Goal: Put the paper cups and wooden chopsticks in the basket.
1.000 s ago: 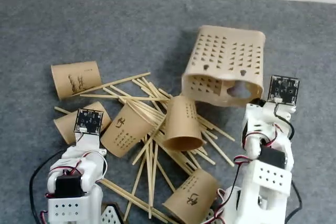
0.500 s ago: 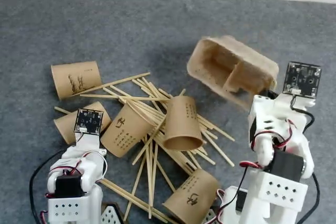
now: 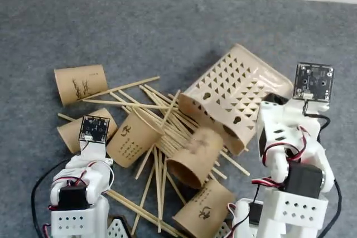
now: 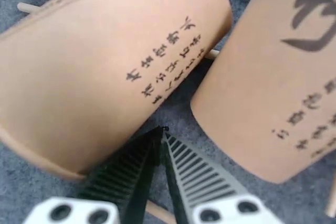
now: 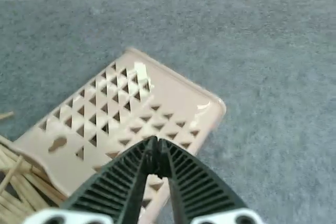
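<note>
The beige perforated basket (image 3: 234,93) lies tipped on its side, its mouth end on the chopsticks (image 3: 159,118). Over its perforated wall (image 5: 131,108) my right gripper (image 5: 155,145) hangs shut, tips pressed together; I cannot tell if they touch it. Brown paper cups lie around: one at the far left (image 3: 81,84), one (image 3: 70,132) half hidden under my left wrist, one (image 3: 133,137) on the sticks, one (image 3: 195,157) by the basket's mouth, one (image 3: 206,207) near the front. My left gripper (image 4: 161,132) is shut, tips pointing between two cups (image 4: 105,72) (image 4: 278,77).
Grey carpet (image 3: 139,32) covers the table, with free room at the back and far left. Chopsticks spread loosely from the centre towards the front edge (image 3: 139,210). The two arm bases (image 3: 75,210) (image 3: 293,204) stand at the front.
The basket swung with the right arm, mouth briefly up, then dropped side-up onto the chopsticks. The middle cup was pushed forward and turned. The left arm kept still.
</note>
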`<move>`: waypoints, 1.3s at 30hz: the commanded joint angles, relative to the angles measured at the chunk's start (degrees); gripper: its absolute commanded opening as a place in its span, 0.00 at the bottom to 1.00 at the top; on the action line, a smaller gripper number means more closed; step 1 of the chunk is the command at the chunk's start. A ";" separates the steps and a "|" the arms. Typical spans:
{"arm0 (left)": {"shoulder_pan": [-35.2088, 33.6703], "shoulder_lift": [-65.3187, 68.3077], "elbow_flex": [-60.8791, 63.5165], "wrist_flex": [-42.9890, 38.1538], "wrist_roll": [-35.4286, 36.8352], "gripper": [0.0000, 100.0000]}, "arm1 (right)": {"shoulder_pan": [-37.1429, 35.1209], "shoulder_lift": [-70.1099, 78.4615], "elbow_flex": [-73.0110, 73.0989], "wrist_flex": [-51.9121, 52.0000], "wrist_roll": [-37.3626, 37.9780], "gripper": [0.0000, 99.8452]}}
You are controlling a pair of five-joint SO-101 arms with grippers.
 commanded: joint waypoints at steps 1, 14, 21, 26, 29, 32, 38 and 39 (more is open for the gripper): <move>-0.57 -0.31 1.10 0.44 0.26 0.01 | -1.19 -1.36 -3.38 4.53 -0.09 0.03; -0.57 -0.31 1.10 0.44 0.26 0.01 | -18.33 -1.71 0.40 20.18 -0.53 0.30; -0.57 -0.31 1.10 0.44 0.26 0.01 | -18.15 -1.71 14.55 9.36 -0.26 0.30; -0.57 -0.31 1.10 0.44 0.26 0.01 | -14.29 -1.71 22.81 0.13 -0.26 0.30; -0.57 -0.31 1.10 0.44 0.26 0.01 | -8.75 -1.71 24.84 -4.70 -0.26 0.30; -0.57 -0.31 1.10 0.44 0.26 0.01 | -3.65 -1.71 25.54 -7.96 -0.26 0.30; -0.57 -0.31 1.10 0.44 0.26 0.01 | 2.51 -1.71 26.68 -11.91 -0.18 0.30; -0.57 -0.31 1.10 0.44 0.26 0.01 | 2.95 -1.71 26.68 -12.44 -0.18 0.30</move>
